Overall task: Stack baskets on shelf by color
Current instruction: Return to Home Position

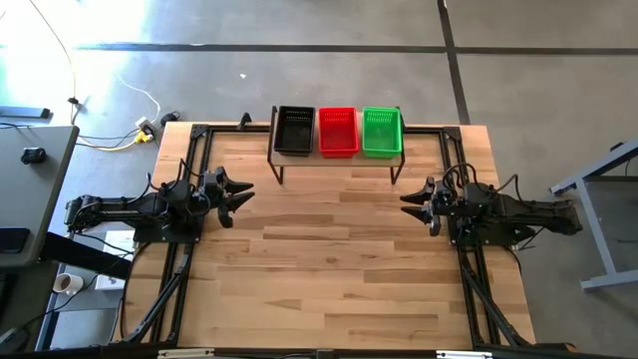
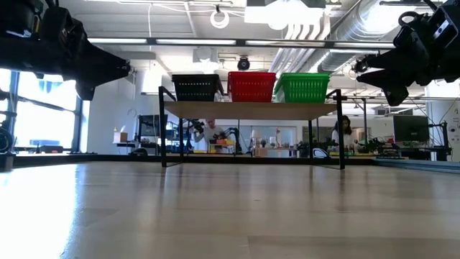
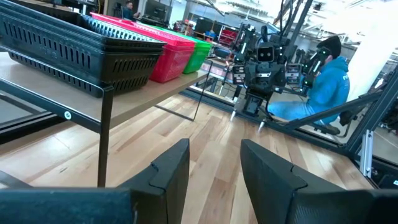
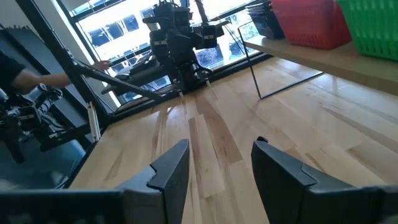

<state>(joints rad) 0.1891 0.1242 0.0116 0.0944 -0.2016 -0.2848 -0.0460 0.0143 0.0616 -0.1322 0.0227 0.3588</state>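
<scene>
Two grippers from above, well apart: left gripper (image 1: 242, 199) near the left edge, right gripper (image 1: 409, 203) near the right.

From table level: black baskets (image 2: 195, 88), red baskets (image 2: 251, 86) and green baskets (image 2: 303, 88) side by side on the shelf (image 2: 251, 110), far side.

Through the wrists: left fingers (image 3: 171, 168) and right fingers (image 4: 171, 165) spread, holding nothing.

Slight risk: clipping the shelf on a wide swing.

Impossible to count baskets per stack.

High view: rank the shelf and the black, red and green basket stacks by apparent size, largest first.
1. shelf: clearly the largest, it spans all three stacks side by side.
2. red stack, green stack and black stack: these look alike from above, so there is no ranking among them.
</scene>
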